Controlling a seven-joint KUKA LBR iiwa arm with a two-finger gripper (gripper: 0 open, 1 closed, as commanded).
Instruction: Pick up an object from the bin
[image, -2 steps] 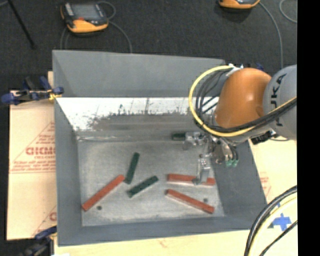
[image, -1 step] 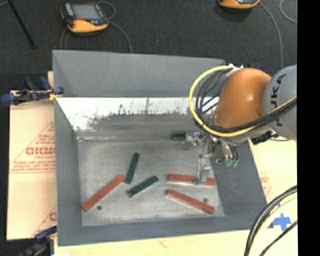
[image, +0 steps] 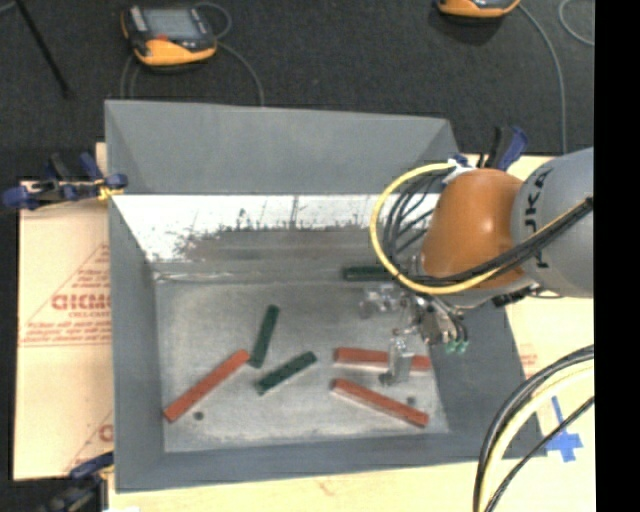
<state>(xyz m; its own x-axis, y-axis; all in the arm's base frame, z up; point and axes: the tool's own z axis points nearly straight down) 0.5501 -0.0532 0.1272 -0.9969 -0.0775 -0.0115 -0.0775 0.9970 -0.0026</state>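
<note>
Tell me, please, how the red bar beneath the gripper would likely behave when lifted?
The red bar looks straight and flat-sided, so probably stiff and unlikely to roll. It is slim, so likely light. Held off-centre by the gripper, it might tilt.

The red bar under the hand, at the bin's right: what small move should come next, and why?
Probably a short, straight descent of the hand onto that red bar. The hand stands over the bar's right half, and the other two red bars lie apart from it, so this one could be taken alone.
</note>
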